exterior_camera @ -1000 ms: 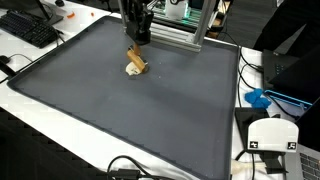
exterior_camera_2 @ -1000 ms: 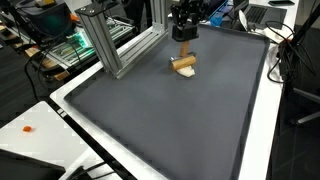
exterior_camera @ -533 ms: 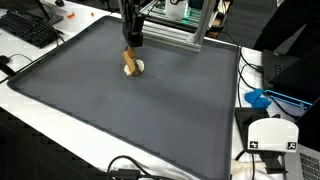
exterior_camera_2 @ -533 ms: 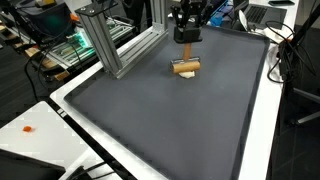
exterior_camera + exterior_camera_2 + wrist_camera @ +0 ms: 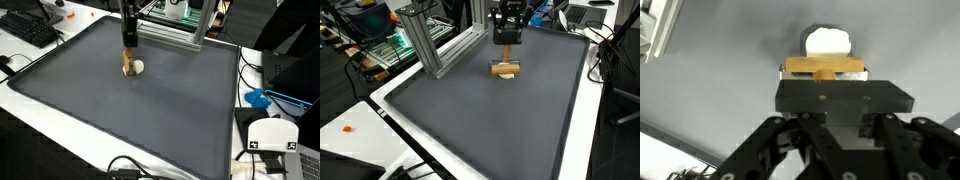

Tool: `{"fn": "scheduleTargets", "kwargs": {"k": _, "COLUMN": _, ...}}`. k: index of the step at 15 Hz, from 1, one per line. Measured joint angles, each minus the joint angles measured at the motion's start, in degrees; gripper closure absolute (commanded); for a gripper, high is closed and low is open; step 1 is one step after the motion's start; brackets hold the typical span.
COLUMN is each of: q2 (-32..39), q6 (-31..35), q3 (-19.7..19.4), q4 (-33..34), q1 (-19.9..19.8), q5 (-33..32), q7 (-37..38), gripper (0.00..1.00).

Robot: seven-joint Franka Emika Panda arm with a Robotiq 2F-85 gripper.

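Turned since a second ago: black gripper [image 5: 130, 44] above tan wooden roller with handle touching white round lump [image 5: 138, 67], jaws holding the roller. Likely light, stiff; pinch its long sides.

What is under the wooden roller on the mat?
A white object shows beneath the wooden roller; the roller covers part of it, so its full shape is unclear.

Tan roller [image 5: 504, 67] – dark grey mat [image 5: 490, 120].

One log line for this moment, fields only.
claw: over wooden roller, holding it | white piece: partly under it | base: dark mat
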Motion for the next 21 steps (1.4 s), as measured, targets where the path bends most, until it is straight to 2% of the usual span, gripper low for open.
{"fn": "scheduleTargets", "kwargs": {"k": 8, "q2": 0.1, "q6": -0.2, "q3": -0.2, "q4": 0.1, "q1": 0.0, "q5": 1.1, "q7": 1.5, "gripper": 0.78}}
{"fn": "scheduleTargets", "kwargs": {"k": 21, "q2": -0.5, "q6": -3.9, "q3": 0.2, "q4": 0.4, "q1": -0.1, "q5": 10.2, "q7": -7.6, "gripper": 0.78}}
